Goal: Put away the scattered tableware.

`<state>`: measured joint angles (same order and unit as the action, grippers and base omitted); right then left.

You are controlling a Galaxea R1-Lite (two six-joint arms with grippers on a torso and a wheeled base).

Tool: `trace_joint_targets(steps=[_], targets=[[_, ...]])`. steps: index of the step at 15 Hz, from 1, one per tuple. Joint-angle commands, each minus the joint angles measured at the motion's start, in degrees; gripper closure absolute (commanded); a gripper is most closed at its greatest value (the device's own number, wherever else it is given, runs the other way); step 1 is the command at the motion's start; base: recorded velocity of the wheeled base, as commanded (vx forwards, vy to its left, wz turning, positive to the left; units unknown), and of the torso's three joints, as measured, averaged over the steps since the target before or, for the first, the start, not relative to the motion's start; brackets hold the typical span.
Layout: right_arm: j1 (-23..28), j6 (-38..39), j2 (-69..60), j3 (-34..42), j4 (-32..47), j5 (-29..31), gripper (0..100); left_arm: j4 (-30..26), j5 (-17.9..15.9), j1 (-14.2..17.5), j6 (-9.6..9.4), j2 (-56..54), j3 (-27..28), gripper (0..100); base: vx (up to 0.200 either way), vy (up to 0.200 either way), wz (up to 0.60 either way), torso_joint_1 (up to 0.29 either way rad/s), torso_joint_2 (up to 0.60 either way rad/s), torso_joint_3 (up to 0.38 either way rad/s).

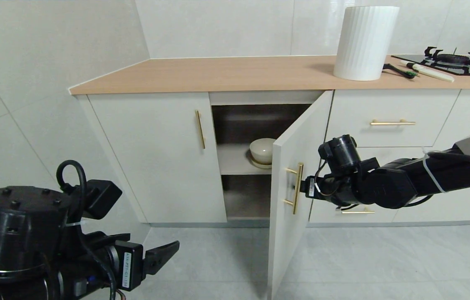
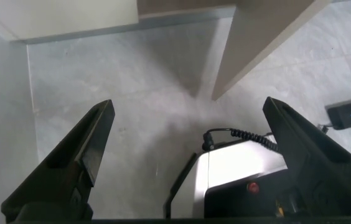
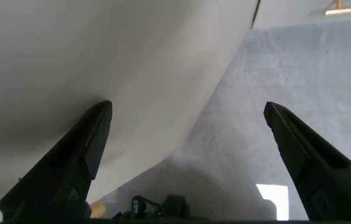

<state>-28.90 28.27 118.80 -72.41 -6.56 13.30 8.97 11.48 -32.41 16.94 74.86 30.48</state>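
A pale bowl (image 1: pixel 262 150) sits on a small plate (image 1: pixel 261 165) on the middle shelf of the open cabinet (image 1: pixel 235 160). The cabinet door (image 1: pixel 297 137) stands swung out toward me. My right gripper (image 1: pixel 306 187) is at the door's gold handle (image 1: pixel 297 188), right beside it. In the right wrist view this gripper (image 3: pixel 188 155) is open, its fingers wide apart, with the door panel (image 3: pixel 101 62) just ahead. My left gripper (image 1: pixel 164 256) hangs low at the left above the floor, open and holding nothing (image 2: pixel 188 155).
On the counter stand a tall white ribbed container (image 1: pixel 365 41), a black-handled utensil (image 1: pixel 399 71), a white-handled utensil (image 1: pixel 426 71) and a gas hob (image 1: pixel 455 58). The left cabinet door (image 1: pixel 155 154) is closed. Drawers (image 1: pixel 393 116) lie to the right. The tiled floor (image 1: pixel 364 262) is open.
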Motion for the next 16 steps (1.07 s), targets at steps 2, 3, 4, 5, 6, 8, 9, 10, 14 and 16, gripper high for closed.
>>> trace_joint_targets(steps=[2,3,4,5,6,8,9,10,14,16], targets=[[-0.01,0.03,0.38,0.08,-1.44,0.06,0,-0.01,0.03,0.07,0.02,0.55,0.02,0,0.200,0.000,0.00,0.005,0.00,0.002],[-0.10,0.03,0.47,0.17,-2.41,0.06,0,-0.01,0.03,0.07,0.02,0.72,0.02,0,0.200,0.000,0.00,0.007,0.01,0.002],[-0.10,0.03,0.47,0.25,-2.76,0.06,0,0.08,0.03,0.07,0.02,0.81,0.02,0,0.200,0.000,0.00,0.007,0.00,0.002],[-0.19,0.21,0.65,0.25,-3.02,0.06,0,0.08,0.03,0.07,0.02,0.99,0.02,0,0.200,0.000,0.00,-0.002,0.00,0.002],[-0.54,0.73,1.26,0.08,-3.20,0.15,0,-0.01,0.03,0.07,0.02,1.25,0.02,0,0.200,0.000,0.00,-0.002,0.00,0.007],[-0.89,3.19,2.32,-0.10,-6.19,0.15,0,0.08,0.03,0.07,0.02,1.16,-0.07,0,0.000,0.000,0.00,0.000,0.00,0.000],[-0.89,3.37,2.76,-0.10,-7.59,0.24,0,0.08,0.03,0.07,0.02,1.16,-0.07,0,0.000,0.000,0.00,0.000,0.00,0.000],[-0.89,3.46,3.19,-0.19,-8.47,0.24,0,0.08,0.03,0.07,0.02,0.99,-0.07,0,0.000,0.000,0.00,0.000,0.00,0.000],[-0.89,9.26,5.48,-4.58,-8.73,0.76,0,0.08,0.03,0.07,0.02,1.08,-0.07,0,0.000,0.000,0.00,0.000,0.00,0.000],[-0.36,12.25,6.80,-7.39,-8.73,2.87,0,0.08,0.03,0.07,0.02,1.25,-0.24,0,0.000,0.000,0.00,0.000,0.00,0.000]])
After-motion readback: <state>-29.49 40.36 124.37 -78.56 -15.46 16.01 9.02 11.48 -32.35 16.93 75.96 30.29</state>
